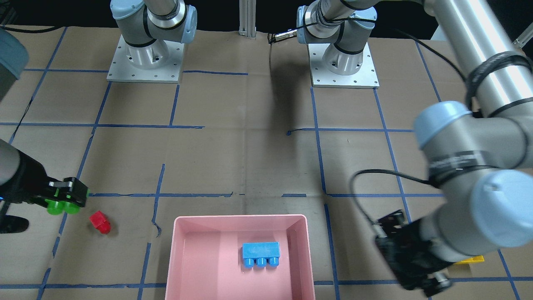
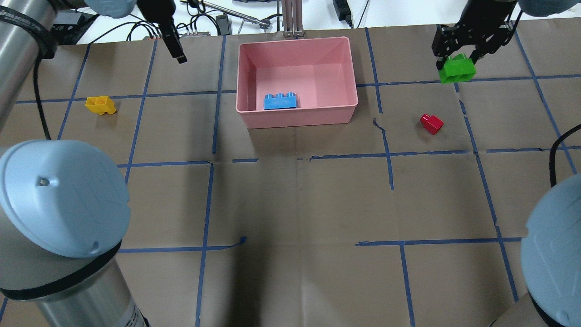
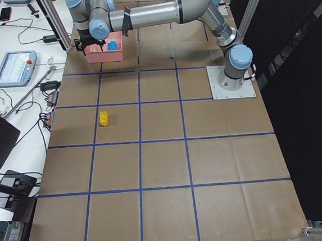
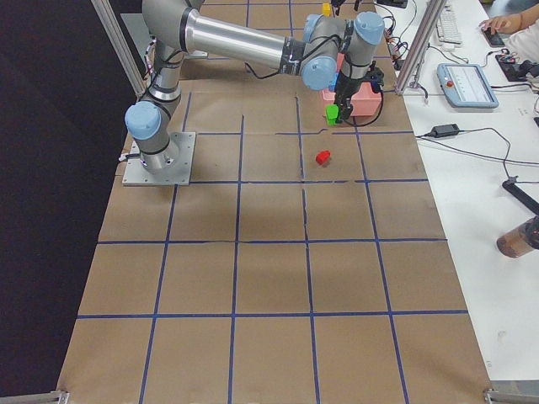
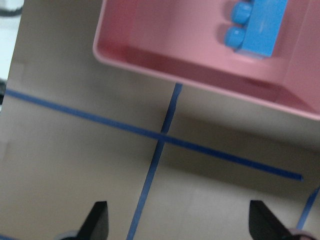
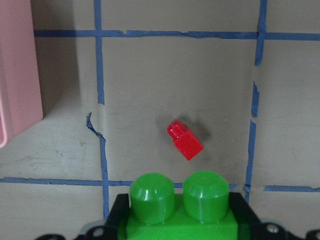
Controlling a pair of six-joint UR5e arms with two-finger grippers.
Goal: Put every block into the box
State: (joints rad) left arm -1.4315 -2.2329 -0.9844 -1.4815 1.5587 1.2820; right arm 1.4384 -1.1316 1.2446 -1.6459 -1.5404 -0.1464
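My right gripper is shut on the green two-stud brick and holds it above the table, right of the pink box. The brick fills the bottom of the right wrist view. The small red brick lies on the table just below it. The blue three-stud brick lies inside the box. My left gripper is open and empty, up over the table left of the box. The yellow brick lies on the table at the far left.
The table is brown paper with a blue tape grid. Both arm bases stand at the robot's side. Cables and devices lie beyond the table's far edge behind the box.
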